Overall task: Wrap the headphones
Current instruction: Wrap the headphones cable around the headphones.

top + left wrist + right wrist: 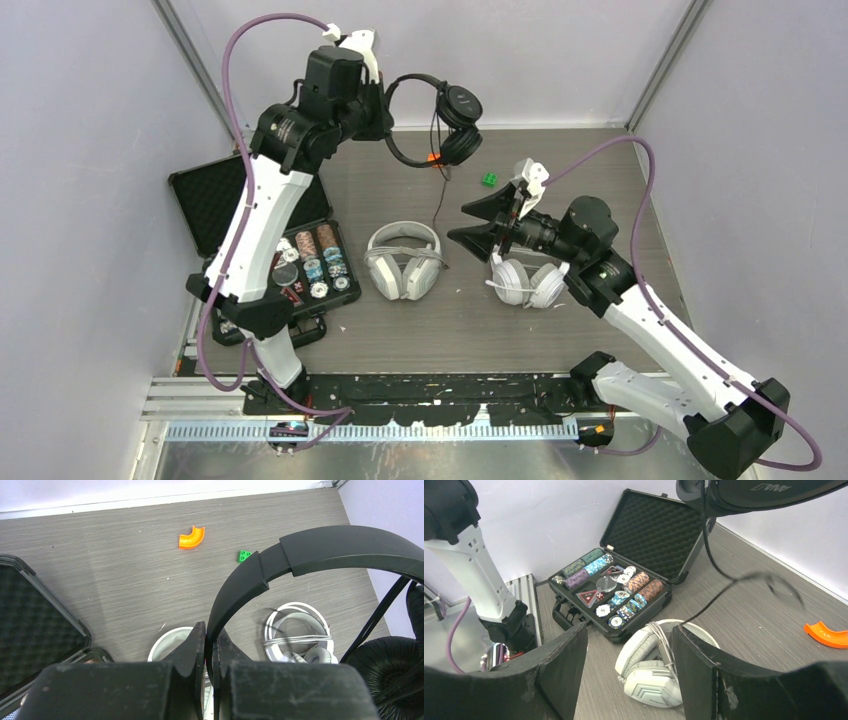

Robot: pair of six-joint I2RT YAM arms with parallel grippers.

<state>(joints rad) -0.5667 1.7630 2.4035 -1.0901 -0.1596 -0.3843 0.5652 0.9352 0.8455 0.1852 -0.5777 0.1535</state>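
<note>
The left gripper (210, 641) has its fingers pinched tight on the headband of the black headphones (461, 104), holding them in the air beyond and right of the open poker chip case (214, 198), with the cable dangling. The right gripper (458, 222) is spread wide and holds nothing. It is to the right of the pale grey headset (402, 262) lying beside the case, and the white headset (528, 282) lies beneath the gripper.

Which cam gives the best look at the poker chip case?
Right wrist: the chip case is open and almost whole in frame, with its chip rows and foam lid both clear. Top external shows the case partly hidden behind the left arm. Left wrist catches only a corner of the foam lid at its left edge.
</note>
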